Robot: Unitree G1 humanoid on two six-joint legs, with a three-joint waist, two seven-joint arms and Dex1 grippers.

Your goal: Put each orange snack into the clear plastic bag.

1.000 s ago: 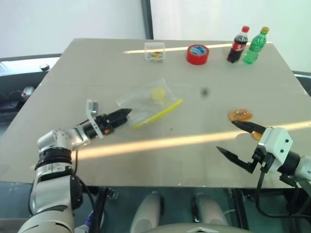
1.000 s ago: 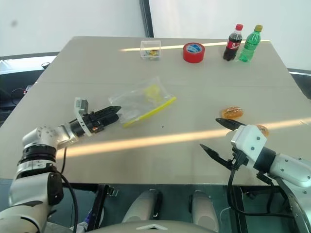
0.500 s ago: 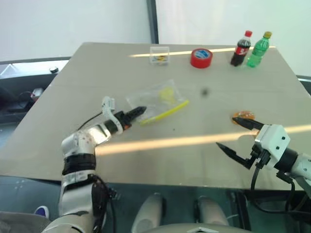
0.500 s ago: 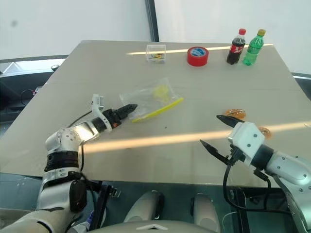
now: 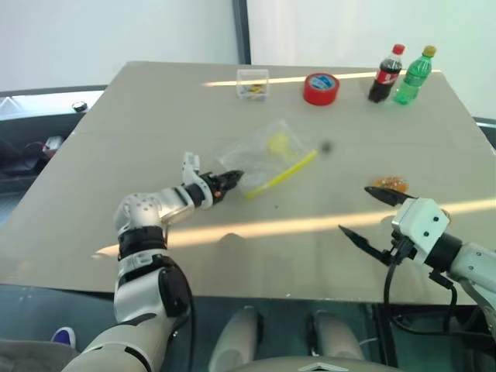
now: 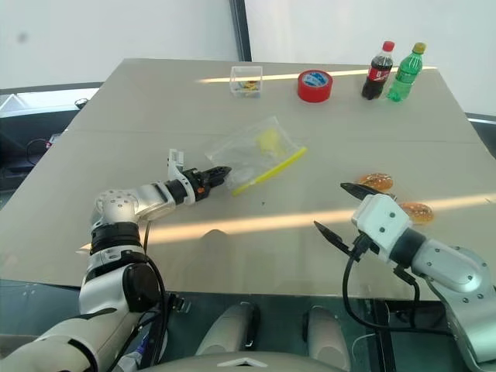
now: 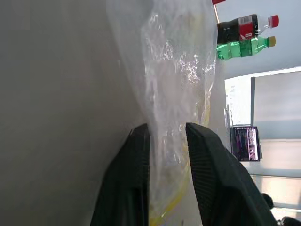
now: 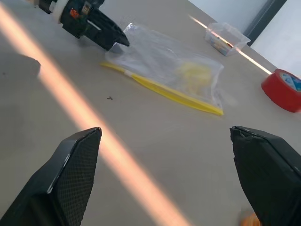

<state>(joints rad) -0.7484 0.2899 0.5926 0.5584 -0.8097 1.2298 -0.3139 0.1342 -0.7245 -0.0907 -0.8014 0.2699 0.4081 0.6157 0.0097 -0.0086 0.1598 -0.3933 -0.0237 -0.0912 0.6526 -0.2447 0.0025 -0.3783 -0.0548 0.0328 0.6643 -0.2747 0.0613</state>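
L gripper pinches near corner of clear plastic bag, fingers nearly together w/ film between. R gripper spread wide, holding nothing, robot's right of bag. Two orange snacks on table, just beyond R gripper, well apart from bag.

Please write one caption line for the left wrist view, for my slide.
Left gripper jaws pinching the edge of the clear plastic bag on the table.
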